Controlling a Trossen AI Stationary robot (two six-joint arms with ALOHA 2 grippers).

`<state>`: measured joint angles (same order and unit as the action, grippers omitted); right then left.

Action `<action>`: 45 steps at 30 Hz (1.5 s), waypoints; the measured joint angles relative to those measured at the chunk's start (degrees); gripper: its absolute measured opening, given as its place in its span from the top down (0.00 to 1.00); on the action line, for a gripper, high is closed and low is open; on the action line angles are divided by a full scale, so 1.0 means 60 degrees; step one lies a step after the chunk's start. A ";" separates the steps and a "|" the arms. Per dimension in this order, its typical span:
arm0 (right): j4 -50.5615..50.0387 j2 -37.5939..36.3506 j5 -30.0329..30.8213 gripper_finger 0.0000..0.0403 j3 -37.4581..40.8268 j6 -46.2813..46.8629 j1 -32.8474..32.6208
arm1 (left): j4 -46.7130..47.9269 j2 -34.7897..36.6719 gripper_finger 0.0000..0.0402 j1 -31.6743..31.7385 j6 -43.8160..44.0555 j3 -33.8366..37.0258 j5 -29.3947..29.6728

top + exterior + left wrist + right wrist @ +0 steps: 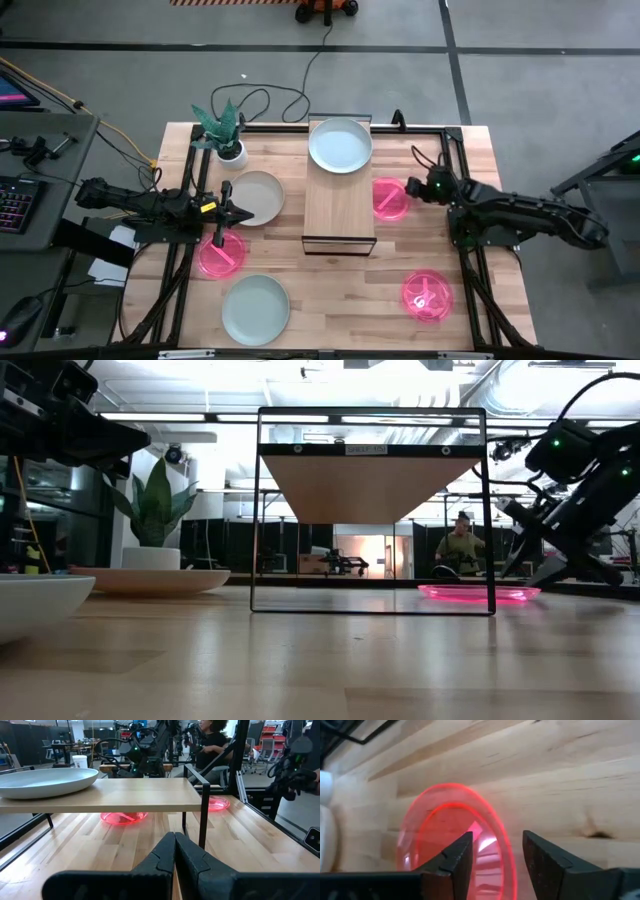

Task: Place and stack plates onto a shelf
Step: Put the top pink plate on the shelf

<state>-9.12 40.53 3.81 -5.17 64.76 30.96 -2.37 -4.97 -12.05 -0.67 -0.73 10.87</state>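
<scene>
The light-wood shelf stands mid-table on its black frame, with one mint plate on its far end. A whitish plate, a mint plate and pink plates lie flat on the table. My right gripper is open at a third pink plate right of the shelf. Its fingers stand either side of that plate's right rim without plainly touching it. My left gripper is shut and holds nothing, above the whitish plate's near edge.
A small white plant pot stands at the far left, beside the whitish plate. Black frame rails run along the table's left and right sides. Bare wood lies near the shelf's near end. A person sits in the room beyond.
</scene>
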 joint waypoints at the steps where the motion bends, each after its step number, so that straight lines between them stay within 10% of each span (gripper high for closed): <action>1: 0.0140 0.0000 -0.0067 0.62 0.0088 0.0109 -0.0094 | 0.0001 -0.0003 1.00 0.0000 0.0000 0.0000 -0.0003; 13: 0.0464 0.0775 0.0887 0.63 0.0212 0.1130 -0.1059 | 0.0000 0.0000 1.00 0.0002 0.0000 0.0002 0.0000; 26: 0.0989 0.1865 0.1331 0.98 0.0204 0.2588 -0.1409 | 0.0000 -0.0003 1.00 0.0000 0.0000 0.0003 0.0000; 45: 0.2572 -0.0249 0.0428 1.00 0.0265 0.3272 -0.0010 | 0.0000 0.0000 1.00 0.0003 0.0000 0.0003 0.0000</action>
<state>6.31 39.04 6.37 -3.58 84.39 30.90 -2.37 -4.97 -12.03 -0.67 -0.71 10.87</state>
